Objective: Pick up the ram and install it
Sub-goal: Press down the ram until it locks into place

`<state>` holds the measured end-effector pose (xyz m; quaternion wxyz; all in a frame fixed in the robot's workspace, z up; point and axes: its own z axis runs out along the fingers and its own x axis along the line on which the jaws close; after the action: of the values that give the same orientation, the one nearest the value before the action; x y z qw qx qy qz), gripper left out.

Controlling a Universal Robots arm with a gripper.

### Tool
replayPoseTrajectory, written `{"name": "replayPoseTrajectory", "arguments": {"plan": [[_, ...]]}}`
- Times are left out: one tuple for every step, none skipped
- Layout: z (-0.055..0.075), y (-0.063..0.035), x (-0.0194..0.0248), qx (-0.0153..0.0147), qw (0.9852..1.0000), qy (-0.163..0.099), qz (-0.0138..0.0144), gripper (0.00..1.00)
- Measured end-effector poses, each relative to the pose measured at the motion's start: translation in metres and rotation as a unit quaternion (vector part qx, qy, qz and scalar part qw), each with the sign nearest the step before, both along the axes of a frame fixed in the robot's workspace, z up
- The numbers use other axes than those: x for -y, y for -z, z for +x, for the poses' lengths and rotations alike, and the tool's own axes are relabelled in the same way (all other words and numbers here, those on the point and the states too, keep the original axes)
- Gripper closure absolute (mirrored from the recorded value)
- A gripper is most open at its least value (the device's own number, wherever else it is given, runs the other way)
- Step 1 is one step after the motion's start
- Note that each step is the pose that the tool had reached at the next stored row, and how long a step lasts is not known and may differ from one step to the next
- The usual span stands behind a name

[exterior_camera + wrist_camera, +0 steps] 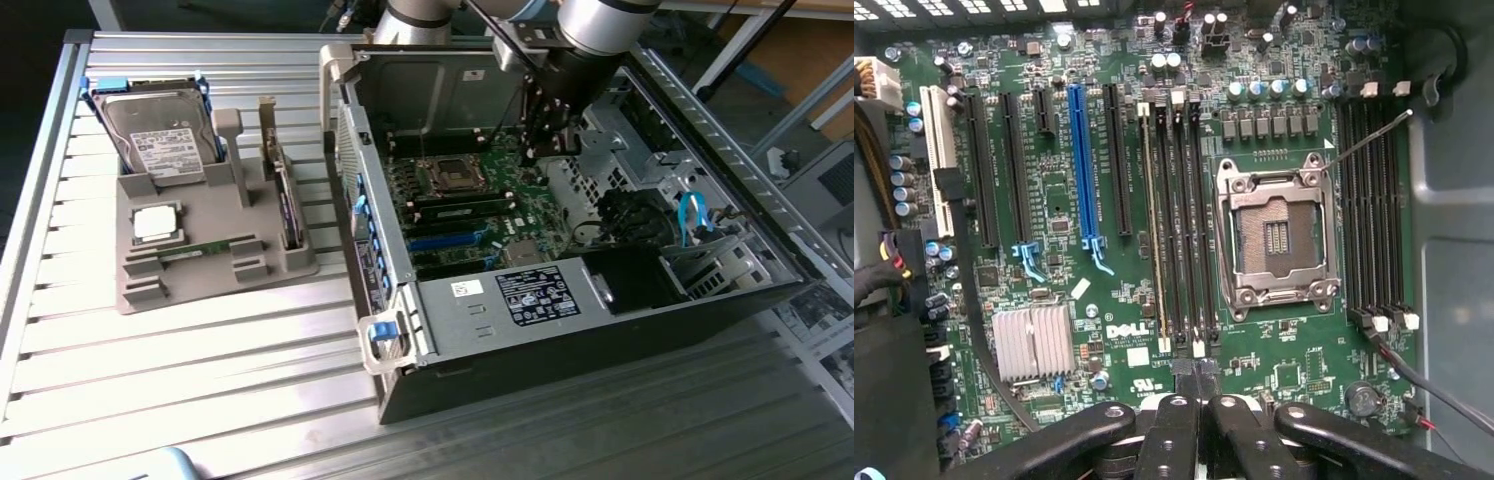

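Note:
A ram [200, 250], a thin green stick, lies flat in the grey holder [220, 275] at the exterior view's left, far from the arm. Another thin stick [1154, 225] stands edge-on in one of the black memory slots beside the empty processor socket [1276, 232]; it is the green strip [461, 208] on the motherboard. My gripper [1194, 385] hangs over the motherboard inside the open case [561, 330], just off the end of those slots. Its black fingers [1172, 420] are pressed together with nothing between them. The gripper [541, 150] is at the board's far side.
The grey holder also carries a hard drive [160, 145], a square silver processor [154, 222] and an upright card [283, 190]. Case walls, a drive cage [627, 140] and cables [691, 225] surround the motherboard. The slatted metal table [200, 380] lies around the case.

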<state>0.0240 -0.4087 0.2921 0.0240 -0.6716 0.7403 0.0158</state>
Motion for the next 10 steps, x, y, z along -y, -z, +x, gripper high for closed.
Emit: {"name": "replayPoseTrajectory", "arguments": {"plan": [[0.0, 0.0, 0.0, 0.0, 1.0, 0.002, 0.0, 0.89], [0.0, 0.0, 0.0, 0.0, 1.0, 0.003, 0.0, 0.89], [0.0, 0.0, 0.0, 0.0, 1.0, 0.005, 0.0, 0.89], [0.0, 0.0, 0.0, 0.0, 1.0, 0.007, 0.0, 0.89], [0.0, 0.0, 0.0, 0.0, 1.0, 0.009, 0.0, 0.89], [0.0, 0.0, 0.0, 0.0, 0.9999, 0.013, 0.0, 0.89], [0.0, 0.0001, 0.0, 0.0, 0.9999, 0.014, 0.0, 0.89], [0.0, 0.0001, 0.0, 0.0, 0.9999, 0.016, 0.0, 0.89], [0.0, 0.0001, 0.0, 0.0, 0.9998, 0.018, 0.0, 0.89], [0.0, 0.0001, 0.0, 0.0, 0.9998, 0.02, 0.0, 0.89]]}}
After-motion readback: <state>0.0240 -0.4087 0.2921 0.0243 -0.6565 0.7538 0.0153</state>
